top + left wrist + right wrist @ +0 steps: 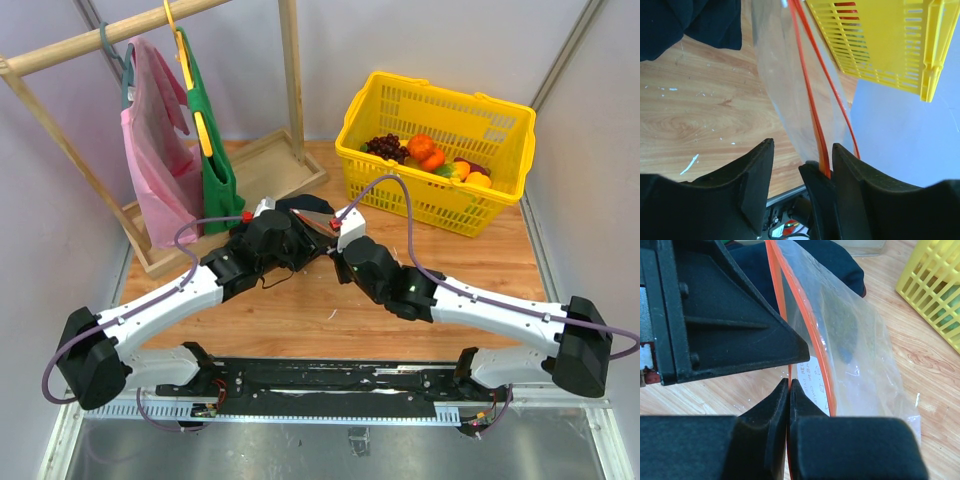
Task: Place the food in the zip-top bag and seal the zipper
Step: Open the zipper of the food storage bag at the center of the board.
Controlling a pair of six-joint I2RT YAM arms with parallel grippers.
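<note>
The clear zip-top bag [865,355] is held up between my two grippers at the middle of the table [318,222]. Its orange-red zipper [816,340] runs along the mouth edge, and a white label [815,382] sits below it. My right gripper [789,382] is shut on one zipper strip. My left gripper [802,150] is half open and closing; its jaws stand around the zipper [807,90] and the right gripper's tip. The food, with an orange [420,147] among it, lies in the yellow basket [440,92]. No food shows inside the bag.
A dark cloth [300,205] lies on the wooden table just behind the bag. A wooden rack with a pink garment [155,160] and a green garment [215,160] stands at the back left. The basket [880,40] is close to the right of the bag.
</note>
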